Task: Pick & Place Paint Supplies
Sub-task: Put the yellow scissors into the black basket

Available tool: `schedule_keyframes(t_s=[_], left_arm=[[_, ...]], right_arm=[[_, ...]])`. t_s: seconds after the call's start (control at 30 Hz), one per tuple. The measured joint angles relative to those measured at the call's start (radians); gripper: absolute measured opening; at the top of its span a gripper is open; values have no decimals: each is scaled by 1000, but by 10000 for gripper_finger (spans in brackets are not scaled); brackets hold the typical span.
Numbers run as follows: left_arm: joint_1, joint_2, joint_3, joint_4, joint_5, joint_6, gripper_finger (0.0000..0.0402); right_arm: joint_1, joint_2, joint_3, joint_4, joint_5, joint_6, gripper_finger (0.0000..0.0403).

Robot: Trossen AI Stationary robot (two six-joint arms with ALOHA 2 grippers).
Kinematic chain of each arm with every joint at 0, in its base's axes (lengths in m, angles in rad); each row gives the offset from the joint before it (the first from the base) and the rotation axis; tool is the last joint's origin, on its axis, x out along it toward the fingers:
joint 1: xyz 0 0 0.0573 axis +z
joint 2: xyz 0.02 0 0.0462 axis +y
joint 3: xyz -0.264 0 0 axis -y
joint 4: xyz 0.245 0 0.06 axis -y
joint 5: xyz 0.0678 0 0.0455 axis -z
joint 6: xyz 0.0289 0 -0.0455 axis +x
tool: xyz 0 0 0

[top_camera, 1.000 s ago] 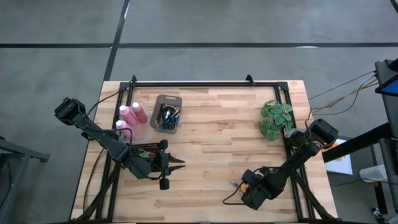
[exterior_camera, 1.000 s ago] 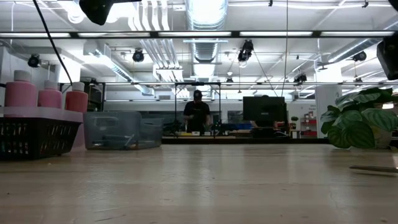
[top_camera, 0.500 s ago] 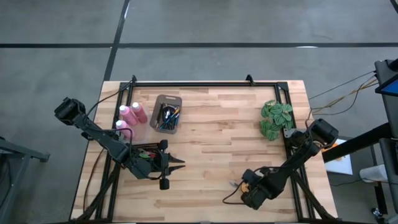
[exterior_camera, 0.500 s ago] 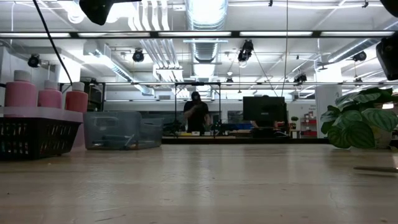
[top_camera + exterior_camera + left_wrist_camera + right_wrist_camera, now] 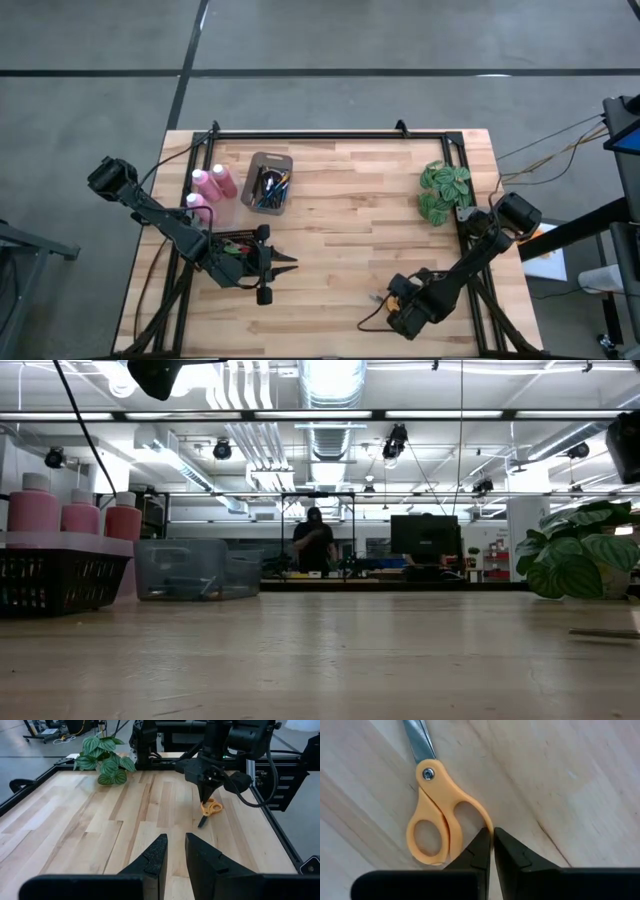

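Mostly sorted already: brushes (image 5: 268,188) sit in the clear bin (image 5: 268,183) and 3 pink bottles (image 5: 213,184) stand at the table's (image 5: 350,215) far left, leaving orange scissors (image 5: 439,817) near right. Right gripper (image 5: 493,841) fingers pinch a handle loop; left gripper (image 5: 174,854) idles near left, fingers slightly apart, workshop room behind.

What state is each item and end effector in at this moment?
Orange-handled scissors: closed, flat on table.
Right end effector: shut on scissors' handle loop.
Left end effector: slightly open, empty.
Three pink bottles: upright, capped.
Grey brush bin: holding brushes.
Green plant: upright.
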Motion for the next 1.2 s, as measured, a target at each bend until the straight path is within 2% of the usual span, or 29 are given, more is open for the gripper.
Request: schedule_keyframes(t_s=[0.3, 0.6, 0.83, 1.2], left_arm=[[0, 0, 0, -3, 0, 0, 71], [0, 0, 0, -8, 0, 0, 71], [0, 0, 0, -8, 0, 0, 71], [0, 0, 0, -8, 0, 0, 71]], right_arm=[[-59, -8, 109, -40, 71, -147, 13], [-214, -7, 188, -37, 92, -373, 13], [-349, 4, 240, 52, 90, -554, 13], [-494, 13, 253, 263, 85, -663, 13]])
